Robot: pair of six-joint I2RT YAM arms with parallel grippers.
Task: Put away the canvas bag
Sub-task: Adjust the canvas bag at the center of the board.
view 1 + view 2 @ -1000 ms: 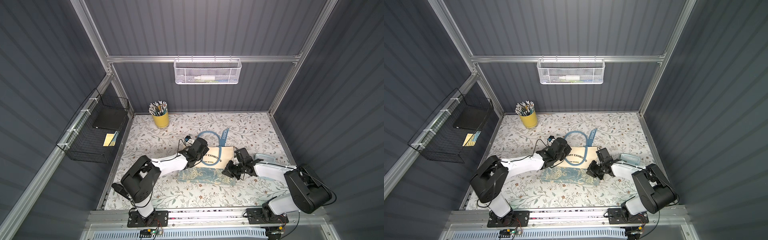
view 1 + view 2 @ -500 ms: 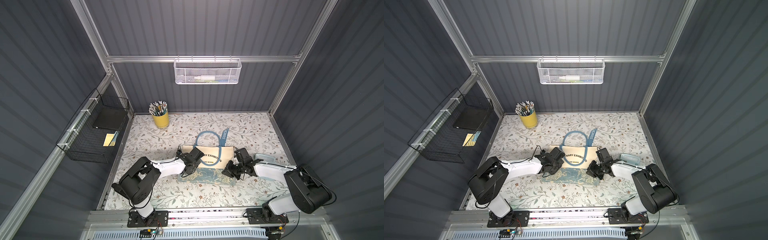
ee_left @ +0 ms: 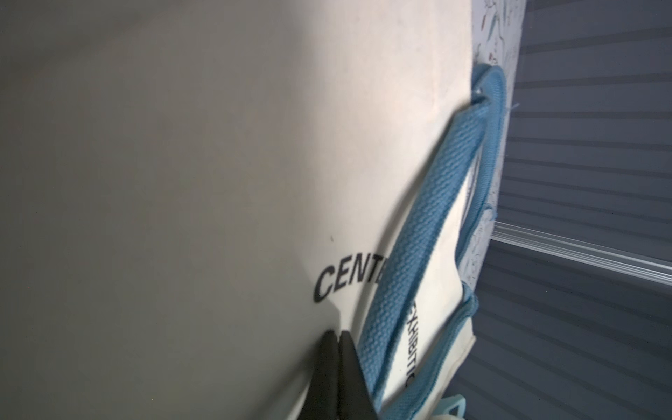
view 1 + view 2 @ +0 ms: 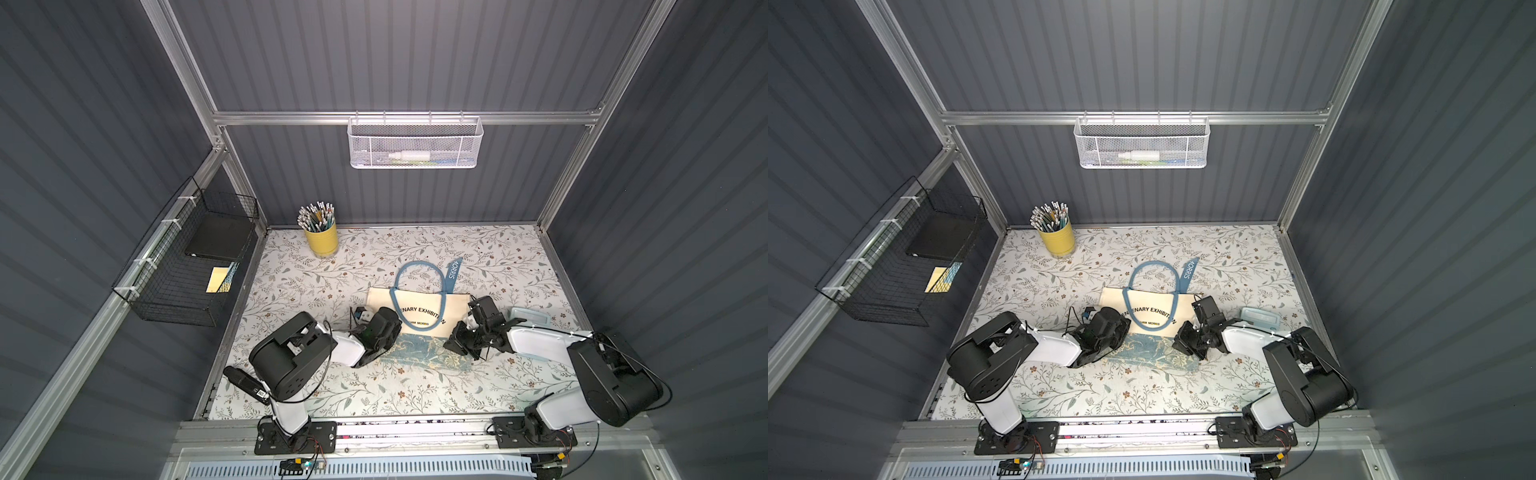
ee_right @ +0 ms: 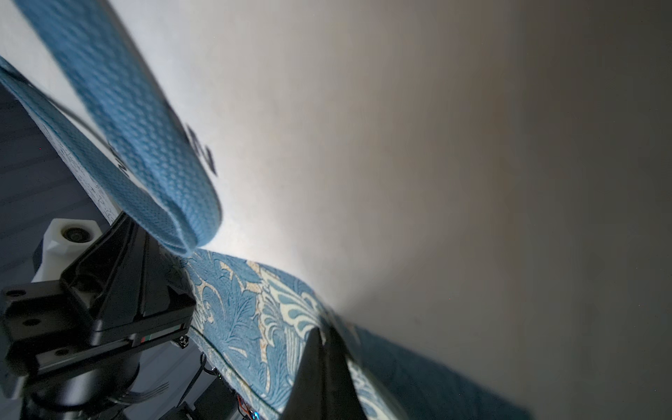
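Your left arm and right arm match. Each has glossy white link shells between bulky, rounded black joint housings, with thin black cables looping alongside. Each arm stands on a black base plate with silver screws and coloured wiring at its edge. The fingers are matte black and taper to points. Beside them sits a white camera block.
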